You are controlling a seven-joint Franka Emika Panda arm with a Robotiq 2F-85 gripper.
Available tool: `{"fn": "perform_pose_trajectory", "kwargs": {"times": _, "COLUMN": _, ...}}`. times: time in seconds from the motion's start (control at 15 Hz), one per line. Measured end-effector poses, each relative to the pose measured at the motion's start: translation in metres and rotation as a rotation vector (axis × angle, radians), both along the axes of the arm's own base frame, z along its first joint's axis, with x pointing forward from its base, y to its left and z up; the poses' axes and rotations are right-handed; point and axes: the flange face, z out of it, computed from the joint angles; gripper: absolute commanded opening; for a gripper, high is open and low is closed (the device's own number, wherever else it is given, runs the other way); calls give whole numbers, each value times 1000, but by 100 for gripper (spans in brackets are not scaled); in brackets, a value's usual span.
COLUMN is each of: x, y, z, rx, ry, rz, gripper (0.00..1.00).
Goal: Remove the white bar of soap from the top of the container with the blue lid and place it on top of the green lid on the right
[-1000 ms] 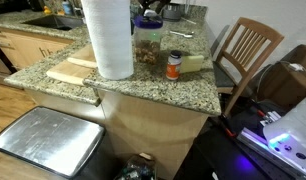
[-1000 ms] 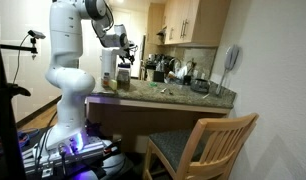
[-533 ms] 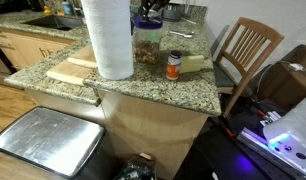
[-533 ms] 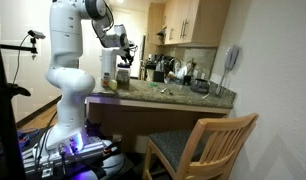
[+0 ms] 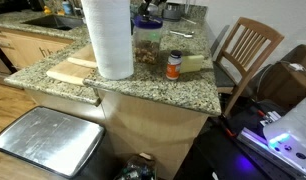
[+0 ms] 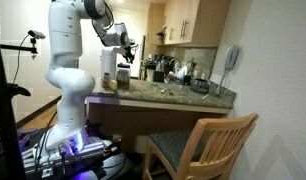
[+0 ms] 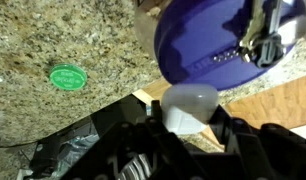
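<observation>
Above the speckled granite bench (image 7: 53, 30), the jar's dark blue round lid (image 7: 208, 45) sits just beyond the tool (image 7: 190, 113), whose jaws look clamped on the small white bar of soap (image 7: 188, 98). The small flat green lid (image 7: 66, 77) lies well apart, leftward in the wrist view.

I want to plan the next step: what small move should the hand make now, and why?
Probably carry the soap over toward the green lid: the hand seems to grip it near the blue lid's edge, and the green lid lies bare on the counter.
</observation>
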Motion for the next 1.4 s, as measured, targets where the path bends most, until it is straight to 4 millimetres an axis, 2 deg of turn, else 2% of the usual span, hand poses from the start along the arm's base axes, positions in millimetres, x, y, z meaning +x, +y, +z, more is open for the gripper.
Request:
{"fn": "perform_pose_trajectory", "kwargs": {"times": 0.2, "x": 10, "y": -23, "z": 38, "rx": 77, "ry": -51, "rz": -80, "gripper": 24}}
{"fn": "perform_pose_trajectory", "kwargs": {"times": 0.27, "x": 15, "y": -36, "z": 48, "rx": 108, "ry": -44, "rz": -121, "gripper": 49}}
{"fn": "perform_pose_trajectory", "kwargs": {"times": 0.4, "x": 24, "y": -54, "z": 54, "rx": 176, "ry": 11, "rz": -158, "gripper": 49}}
{"fn": "perform_pose_trajectory", "kwargs": {"times": 0.47, "x": 25, "y": -57, "z": 55, "rx": 188, "ry": 19, "rz": -161, "gripper": 24}}
{"fn": "perform_pose_trajectory", "kwargs": {"times": 0.67, "x": 26, "y": -56, "z": 53, "rx": 175, "ry": 19, "rz": -163, "gripper": 24}}
{"fn": "perform_pose_trajectory", "kwargs": {"times": 0.87, "x": 47, "y": -69, "z": 24, "rx": 108, "ry": -3, "rz": -256, "gripper": 24}}
{"fn": "perform_pose_trajectory", "kwargs": {"times": 1.2, "x": 118, "y": -98, "z": -40, "rx": 126, "ry": 10, "rz": -491, "gripper": 24}}
{"fn": "perform_pose_trajectory", "kwargs": {"times": 1.27, "x": 131, "y": -99, "z": -50, "rx": 139, "ry": 20, "rz": -527, "gripper": 49}}
{"fn": "perform_pose_trajectory", "kwargs": {"times": 1.4, "x": 147, "y": -98, "z": -64, "rx": 157, "ry": 39, "rz": -561, "gripper": 49}}
